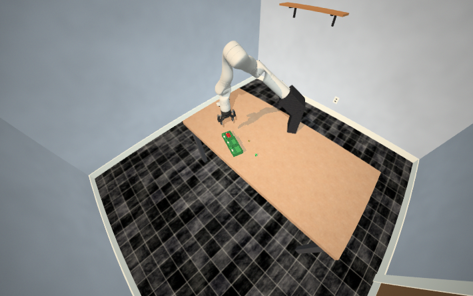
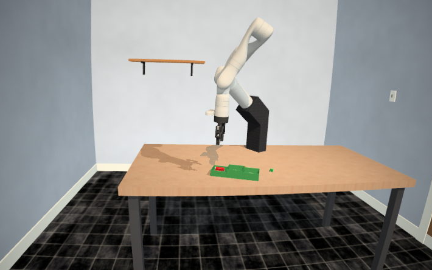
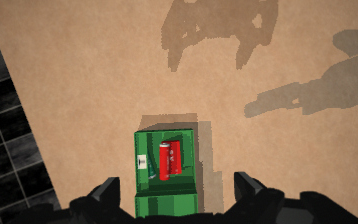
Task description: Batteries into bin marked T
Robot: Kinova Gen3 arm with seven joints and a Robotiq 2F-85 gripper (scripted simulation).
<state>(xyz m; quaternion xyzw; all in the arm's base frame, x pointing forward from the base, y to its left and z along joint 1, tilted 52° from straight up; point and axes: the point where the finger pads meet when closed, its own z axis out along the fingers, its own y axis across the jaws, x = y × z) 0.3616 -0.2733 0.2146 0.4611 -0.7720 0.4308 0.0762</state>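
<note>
The green bin marked T (image 1: 230,132) (image 2: 218,176) (image 3: 140,142) stands on the table at the far end of the row; its white label shows in the wrist view. Two red batteries (image 3: 164,162) (image 3: 176,157) lie in it side by side, partly overlapping. A dark green thing (image 3: 152,167) is partly visible beside them, too little to tell what it is. My gripper (image 1: 227,123) (image 2: 218,143) (image 3: 177,187) is open and empty, above the table and clear of the bin, on the robot's side of it in the exterior view.
Two more green bins (image 1: 236,150) (image 2: 251,176) adjoin the T bin in a row. A small green thing (image 1: 256,155) (image 2: 271,170) and a tiny yellowish thing (image 1: 249,141) lie on the table (image 1: 304,176) beside the row. The table edge runs close to the bins.
</note>
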